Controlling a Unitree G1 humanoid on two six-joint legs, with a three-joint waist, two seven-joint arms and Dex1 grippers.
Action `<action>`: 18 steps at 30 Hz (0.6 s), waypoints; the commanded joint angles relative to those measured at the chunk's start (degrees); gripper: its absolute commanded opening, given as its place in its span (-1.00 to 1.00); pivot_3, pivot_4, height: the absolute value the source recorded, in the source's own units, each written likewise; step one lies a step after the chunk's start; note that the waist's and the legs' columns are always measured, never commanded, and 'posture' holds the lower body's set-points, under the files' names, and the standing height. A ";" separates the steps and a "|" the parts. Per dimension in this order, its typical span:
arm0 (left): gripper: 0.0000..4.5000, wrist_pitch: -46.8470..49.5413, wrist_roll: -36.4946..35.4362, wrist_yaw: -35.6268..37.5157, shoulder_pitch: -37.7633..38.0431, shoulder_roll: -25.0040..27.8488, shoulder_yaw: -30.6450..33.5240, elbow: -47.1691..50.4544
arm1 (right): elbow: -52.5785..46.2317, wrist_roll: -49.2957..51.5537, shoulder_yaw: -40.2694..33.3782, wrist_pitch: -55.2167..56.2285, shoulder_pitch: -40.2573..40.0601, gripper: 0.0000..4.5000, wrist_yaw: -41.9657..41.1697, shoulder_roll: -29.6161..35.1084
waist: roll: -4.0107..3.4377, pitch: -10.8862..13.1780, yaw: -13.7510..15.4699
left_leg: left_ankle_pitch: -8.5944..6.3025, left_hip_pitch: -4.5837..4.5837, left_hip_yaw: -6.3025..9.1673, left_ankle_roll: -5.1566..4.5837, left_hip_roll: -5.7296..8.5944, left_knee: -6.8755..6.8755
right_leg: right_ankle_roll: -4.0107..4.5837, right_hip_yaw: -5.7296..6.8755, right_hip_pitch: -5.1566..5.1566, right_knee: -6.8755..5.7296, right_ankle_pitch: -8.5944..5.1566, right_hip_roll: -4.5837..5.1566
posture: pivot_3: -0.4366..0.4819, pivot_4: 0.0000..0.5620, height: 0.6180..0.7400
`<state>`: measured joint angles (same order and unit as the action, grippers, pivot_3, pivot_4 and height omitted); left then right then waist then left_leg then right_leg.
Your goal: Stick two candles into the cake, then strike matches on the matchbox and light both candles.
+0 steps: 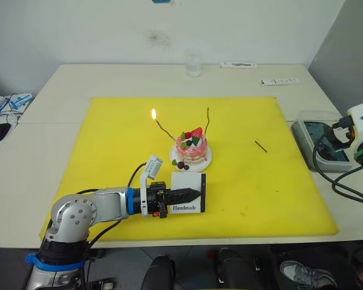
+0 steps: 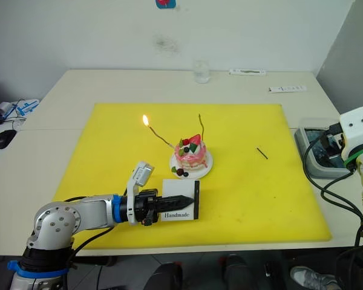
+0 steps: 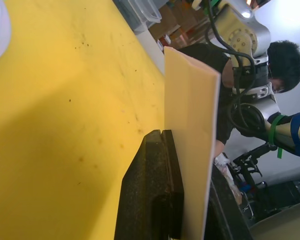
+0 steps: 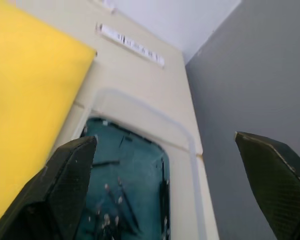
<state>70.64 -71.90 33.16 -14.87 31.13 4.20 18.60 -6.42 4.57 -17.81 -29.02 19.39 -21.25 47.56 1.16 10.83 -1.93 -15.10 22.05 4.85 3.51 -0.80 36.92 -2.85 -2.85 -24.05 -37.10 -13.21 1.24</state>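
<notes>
The pink cake [image 1: 191, 147] sits on its white plate [image 1: 204, 163] in the middle of the yellow mat [image 1: 109, 139]. Two thin wavy candles stand in it. The left candle [image 1: 164, 128] leans left and burns with a small flame [image 1: 153, 113]. The right candle [image 1: 207, 121] is upright and has no flame. My left gripper [image 1: 193, 194] is shut on the white matchbox [image 1: 188, 192], holding it on edge in front of the cake. One dark match [image 1: 261, 145] lies on the mat to the right. My right gripper [image 4: 165, 137] hangs open above the tray, holding nothing.
A clear tray [image 1: 317, 145] with a teal bottom holds several thin sticks at the table's right edge. A glass [image 1: 193, 63] and two white strips [image 1: 238, 65] [image 1: 279, 81] lie at the back. A person [image 3: 285, 65] is in the left wrist view.
</notes>
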 commanded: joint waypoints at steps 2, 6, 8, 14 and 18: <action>-1.00 -0.68 -0.45 0.73 0.04 0.76 0.94 0.96 | -11.83 8.03 -4.44 -3.65 -1.88 0.98 -7.46 1.28 | 0.00 0.00 0.00 | 0.00 0.00 0.01 0.00 0.00 0.00 | 0.00 0.01 0.00 0.00 0.00 0.00 | -0.05 -0.47 1.00; -1.00 -0.62 -0.12 1.39 -0.43 1.39 0.86 0.60 | -19.56 17.36 -5.03 -8.40 -6.90 0.98 -14.36 -0.37 | 0.01 0.00 0.11 | 0.00 -0.03 0.05 0.00 0.00 0.02 | -0.01 0.04 0.06 0.01 0.00 0.00 | -0.05 -0.47 1.00; -1.00 -0.67 0.07 1.61 -1.00 1.49 0.70 0.21 | -20.16 18.46 -3.95 -8.88 -8.43 0.98 -14.01 -2.16 | 0.01 0.00 0.10 | 0.00 -0.05 0.08 0.00 -0.01 0.02 | 0.00 0.08 0.11 0.02 -0.01 0.00 | -0.05 -0.47 1.00; -1.00 -0.60 0.46 2.09 -2.29 1.25 0.12 -0.34 | -13.06 15.46 3.44 -3.20 -6.90 0.98 -12.38 -9.17 | 0.01 0.00 0.01 | 0.02 -0.13 0.01 -0.03 -0.01 0.08 | -0.02 -0.01 0.12 -0.02 0.02 -0.03 | -0.05 -0.47 1.00; -1.00 -0.52 0.57 2.22 -2.63 1.34 0.18 -0.56 | -6.11 11.82 8.42 1.45 -3.20 0.98 -12.18 -11.46 | 0.00 0.00 -0.06 | 0.04 -0.14 0.00 -0.06 -0.01 0.07 | -0.02 -0.03 0.09 -0.08 0.05 -0.04 | -0.05 -0.47 1.00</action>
<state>70.66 -71.20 34.50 -16.76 32.32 4.13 17.37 -12.97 17.83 -9.52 -30.52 14.61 -33.71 35.89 1.16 10.83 -1.99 -15.06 21.91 4.84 3.46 -0.81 36.99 -2.89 -2.88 -23.96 -37.18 -13.14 1.20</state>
